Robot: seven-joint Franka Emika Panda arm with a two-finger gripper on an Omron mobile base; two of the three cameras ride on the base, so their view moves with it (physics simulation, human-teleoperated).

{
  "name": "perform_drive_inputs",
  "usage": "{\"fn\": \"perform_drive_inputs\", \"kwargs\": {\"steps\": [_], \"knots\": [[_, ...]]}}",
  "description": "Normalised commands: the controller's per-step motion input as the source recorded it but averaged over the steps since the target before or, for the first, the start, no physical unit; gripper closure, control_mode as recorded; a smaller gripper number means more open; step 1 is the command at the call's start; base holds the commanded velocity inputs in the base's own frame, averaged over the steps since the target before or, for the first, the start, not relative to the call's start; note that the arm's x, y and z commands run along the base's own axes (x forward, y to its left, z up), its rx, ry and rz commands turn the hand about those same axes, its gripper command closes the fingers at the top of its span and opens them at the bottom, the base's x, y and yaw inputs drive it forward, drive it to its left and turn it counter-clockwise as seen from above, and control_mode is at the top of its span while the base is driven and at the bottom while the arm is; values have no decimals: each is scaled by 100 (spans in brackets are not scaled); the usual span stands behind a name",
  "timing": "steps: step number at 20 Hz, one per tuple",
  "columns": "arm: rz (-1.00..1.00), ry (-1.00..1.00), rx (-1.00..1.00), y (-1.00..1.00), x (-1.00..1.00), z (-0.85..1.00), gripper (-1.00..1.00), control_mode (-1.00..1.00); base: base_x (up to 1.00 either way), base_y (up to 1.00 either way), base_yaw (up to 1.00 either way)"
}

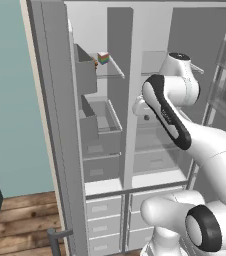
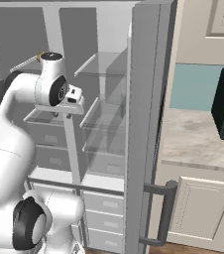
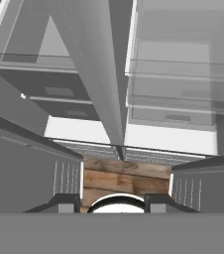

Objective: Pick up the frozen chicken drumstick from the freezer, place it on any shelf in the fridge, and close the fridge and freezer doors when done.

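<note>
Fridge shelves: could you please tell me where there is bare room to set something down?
The fridge's upper glass shelf and lower glass shelf lie bare right of the centre divider. The freezer's top shelf is crowded at its right end by the rainbow cube.

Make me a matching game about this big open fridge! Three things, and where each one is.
Things:
1. small rainbow-striped cube
2. grey metal bar handle
3. brown wooden planks

Places:
A. lowest of all, underfoot
B. on a high shelf in the narrow grey freezer
C. low on the open grey fridge door

Pairs: 1-B, 2-C, 3-A
</note>
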Motion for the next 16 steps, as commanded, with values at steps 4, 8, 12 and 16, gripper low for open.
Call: {"fn": "perform_drive_inputs", "kwargs": {"steps": [4,8,12,16], "knots": [[0,-1,0,0,0,0,-100,-100,0,0,0],[0,-10,0,0,-26,0,-100,-100,0,0,0],[0,-14,-2,0,-63,0,-100,-100,0,0,0],[0,-9,-1,0,-63,-5,-100,-100,0,0,0]]}}
